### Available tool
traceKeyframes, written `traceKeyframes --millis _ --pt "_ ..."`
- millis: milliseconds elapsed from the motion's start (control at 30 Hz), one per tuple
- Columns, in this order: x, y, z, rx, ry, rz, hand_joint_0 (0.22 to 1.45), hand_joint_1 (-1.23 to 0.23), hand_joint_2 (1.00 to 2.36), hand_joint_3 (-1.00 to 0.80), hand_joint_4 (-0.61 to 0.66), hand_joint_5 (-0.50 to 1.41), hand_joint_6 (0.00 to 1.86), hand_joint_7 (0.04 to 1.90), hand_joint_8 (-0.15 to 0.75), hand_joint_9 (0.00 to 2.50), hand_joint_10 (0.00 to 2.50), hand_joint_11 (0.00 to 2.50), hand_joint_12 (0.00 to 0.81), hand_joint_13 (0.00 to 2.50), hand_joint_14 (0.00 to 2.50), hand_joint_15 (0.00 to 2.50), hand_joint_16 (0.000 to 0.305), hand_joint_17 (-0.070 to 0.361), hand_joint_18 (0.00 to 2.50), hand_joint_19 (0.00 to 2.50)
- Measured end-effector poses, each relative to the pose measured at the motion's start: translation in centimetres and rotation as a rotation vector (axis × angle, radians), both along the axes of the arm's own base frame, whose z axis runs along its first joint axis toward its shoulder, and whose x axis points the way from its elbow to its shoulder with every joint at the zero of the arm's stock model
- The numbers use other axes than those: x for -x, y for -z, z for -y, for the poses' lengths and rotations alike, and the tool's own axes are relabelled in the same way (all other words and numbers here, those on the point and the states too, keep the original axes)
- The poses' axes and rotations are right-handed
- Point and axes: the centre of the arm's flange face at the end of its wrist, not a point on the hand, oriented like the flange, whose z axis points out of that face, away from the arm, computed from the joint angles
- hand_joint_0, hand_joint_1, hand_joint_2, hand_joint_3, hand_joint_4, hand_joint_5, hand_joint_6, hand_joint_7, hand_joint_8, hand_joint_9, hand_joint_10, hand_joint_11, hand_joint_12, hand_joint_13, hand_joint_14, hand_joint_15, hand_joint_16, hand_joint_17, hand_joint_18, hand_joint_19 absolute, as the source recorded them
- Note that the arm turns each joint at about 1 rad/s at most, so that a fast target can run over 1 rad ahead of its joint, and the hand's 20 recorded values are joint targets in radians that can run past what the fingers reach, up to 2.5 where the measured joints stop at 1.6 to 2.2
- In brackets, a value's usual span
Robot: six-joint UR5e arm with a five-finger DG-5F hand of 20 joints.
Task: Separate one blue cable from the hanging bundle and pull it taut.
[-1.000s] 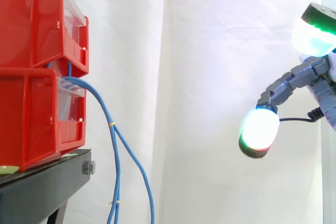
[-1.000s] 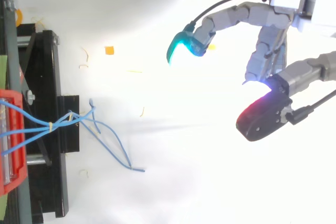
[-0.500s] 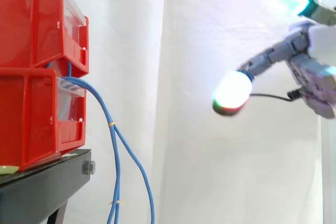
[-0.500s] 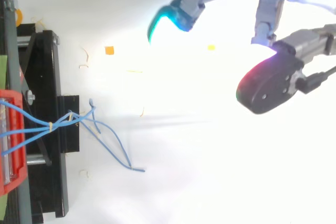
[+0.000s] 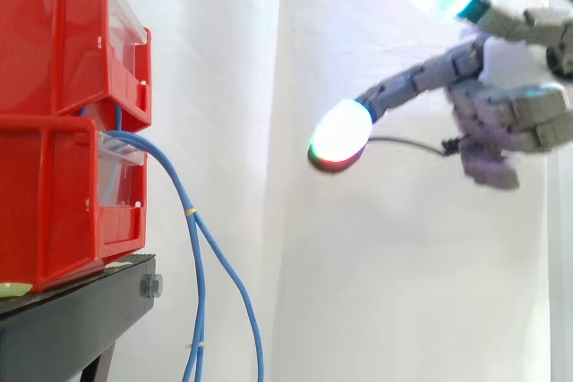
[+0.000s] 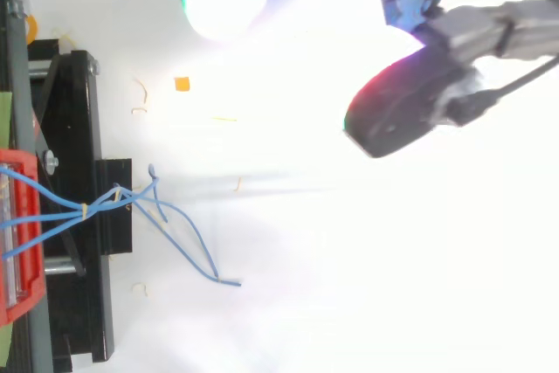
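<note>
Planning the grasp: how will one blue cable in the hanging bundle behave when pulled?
Probably floppy: the blue cables sag in loose curves below the red bins. Likely light, being thin. Pale ties bind them, so neighbours may well drag along.

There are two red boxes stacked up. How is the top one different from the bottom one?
The upper bin sits on the lower bin, while the lower bin rests on the black stand. The blue cables come out beneath the upper bin and hang down over the lower bin's clear front; none drape over the upper bin's front. Both bins are red with a clear front panel.
</note>
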Motion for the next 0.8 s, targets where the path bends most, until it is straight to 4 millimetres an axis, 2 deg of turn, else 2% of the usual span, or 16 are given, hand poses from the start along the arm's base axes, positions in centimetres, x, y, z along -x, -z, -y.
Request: traceKeyframes --millis 67,133,300,367,533,633,800 --pt "-0.9 1.7 -0.2 -0.001 -0.012 0.004 0.33 -0.44 1.0 -0.5 0.19 -0.18 0.5 0.61 0.236 2.15 0.03 1.04 0.382 2.19 0.03 1.12 0.086 0.194 2.08 0.52" --pt "-1.7 2.6 -0.4 0.0 -0.027 0.024 0.33 -0.45 1.0 -0.5 0.17 -0.17 0.5 0.61 0.229 2.18 0.04 1.1 0.394 2.18 0.03 1.14 0.087 0.195 2.03 0.52" --pt "-2.8 3.1 -0.8 0.071 -0.056 0.067 0.33 -0.46 1.0 -0.5 0.15 -0.16 0.5 0.6 0.238 2.16 0.04 1.17 0.399 2.14 0.02 1.17 0.087 0.196 1.97 0.51" --pt "-3.3 4.1 -0.9 0.109 -0.061 0.063 0.33 -0.46 1.0 -0.5 0.14 -0.16 0.5 0.6 0.264 1.99 0.03 1.2 0.413 1.98 0.02 1.15 0.087 0.196 1.84 0.5" --pt "-5.5 8.1 -1.5 0.104 -0.092 0.092 0.33 -0.47 1.0 -0.5 0.14 -0.15 0.5 0.59 0.279 1.83 0.03 1.27 0.433 1.78 0.02 1.15 0.088 0.198 1.59 0.51" --pt "-7.0 9.5 -2.3 0.087 -0.113 0.143 0.33 -0.47 1.0 -0.5 0.17 -0.14 0.5 0.59 0.286 1.82 0.03 1.3 0.438 1.77 0.02 1.16 0.089 0.2 1.56 0.52" --pt "-7.7 11.2 -3.1 0.075 -0.128 0.156 0.32 -0.47 1.0 -0.5 0.19 -0.13 0.5 0.61 0.29 1.85 0.02 1.44 0.437 1.75 0.02 1.17 0.089 0.199 1.55 0.51"
